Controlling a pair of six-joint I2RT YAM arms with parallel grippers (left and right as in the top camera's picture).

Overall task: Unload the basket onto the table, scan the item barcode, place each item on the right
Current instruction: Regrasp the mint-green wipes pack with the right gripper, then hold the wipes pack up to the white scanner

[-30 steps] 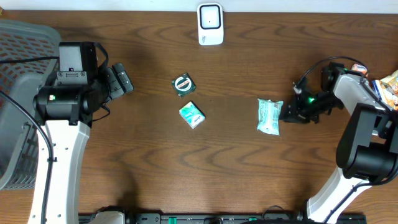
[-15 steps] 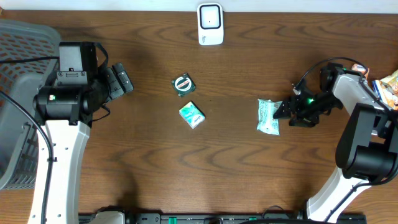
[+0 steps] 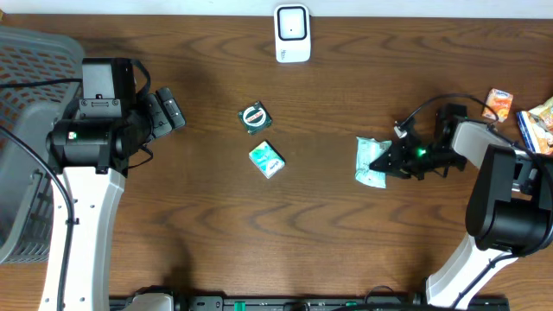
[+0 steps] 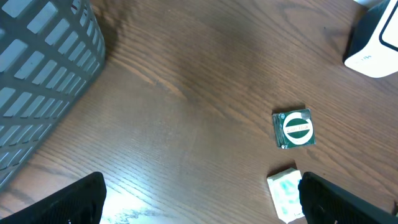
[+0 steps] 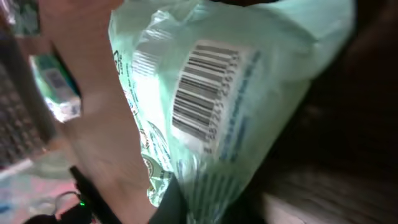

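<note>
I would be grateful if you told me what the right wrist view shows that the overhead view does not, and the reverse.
Only the right wrist view shows the barcode printed on the pale green packet. Only the overhead view shows the white scanner. Both show the pale green packet and the small green box.

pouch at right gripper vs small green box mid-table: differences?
The pouch is a larger, crinkled bag; the small box is compact, rigid. The right gripper is shut on the pouch; the box lies untouched. The pouch's barcode faces the right wrist camera; the box shows none. Both green and white.
</note>
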